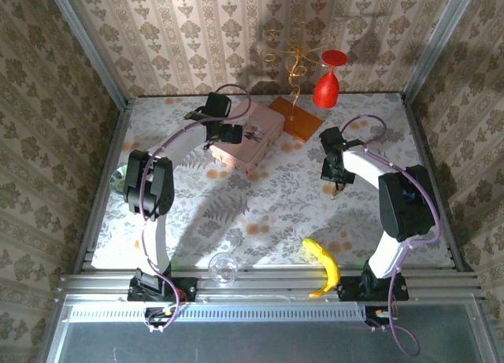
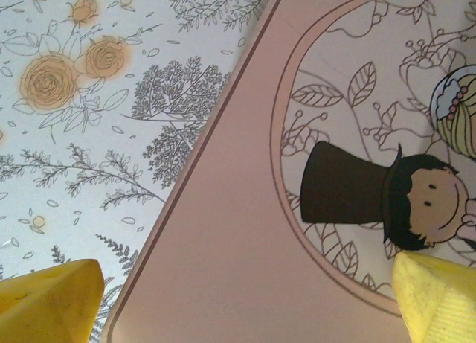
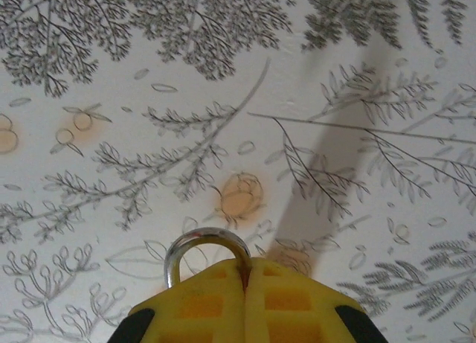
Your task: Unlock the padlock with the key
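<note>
Top view: left gripper point(image 1: 223, 133) above a pink cardboard picture box point(image 1: 256, 135). Left wrist view: its yellow fingers point(image 2: 52, 302) gape wide, empty. Right wrist view: right gripper point(image 3: 244, 267) clamped shut on the tiny padlock point(image 3: 206, 235), its pale metal shackle poking out; so slight a hold may let it twist or slip.

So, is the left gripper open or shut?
Open. The left gripper has its fingertips far apart in the wrist view, the pink box bare between them.

No text, label or number is readable
</note>
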